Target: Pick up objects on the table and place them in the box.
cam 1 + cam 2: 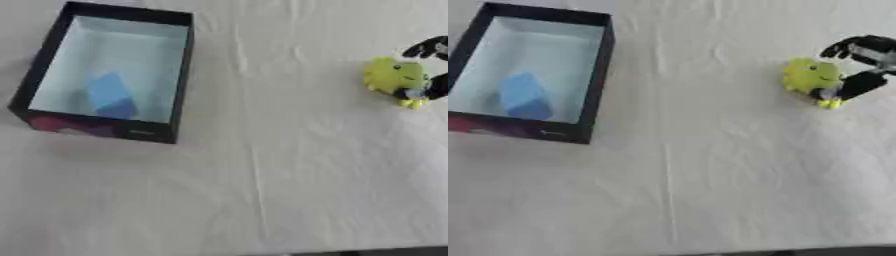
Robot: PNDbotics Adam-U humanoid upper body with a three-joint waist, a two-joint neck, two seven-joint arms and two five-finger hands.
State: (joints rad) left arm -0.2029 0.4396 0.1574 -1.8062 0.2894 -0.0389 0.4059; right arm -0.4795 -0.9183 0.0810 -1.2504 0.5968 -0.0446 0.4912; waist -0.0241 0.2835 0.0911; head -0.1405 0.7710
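White cloth (262, 190), creased in long folds, covers the whole table. At the upper left stands a rectangular open box (179, 75) with dark outer walls and a pale blue-white inside; its near wall shows a patch of pink and purple. On the box floor, toward the middle of the near end, lies a blue angular block (522, 97).

Bare cloth spans the middle, well apart from both the box and the things on the right.

At the right, near the edge, sits a yellow-green rounded soft toy (809, 76) with small yellow feet at its lower side and dark dots on its front. It rests on the cloth, far from the box. The robot's right hand (859, 65), black with a silver part, comes in from the right edge and is at the toy: one dark finger curls over above it, and another dark part lies against its lower right side. The fingers are curled round the toy, closing on it from above and below. The left hand shows in neither view.
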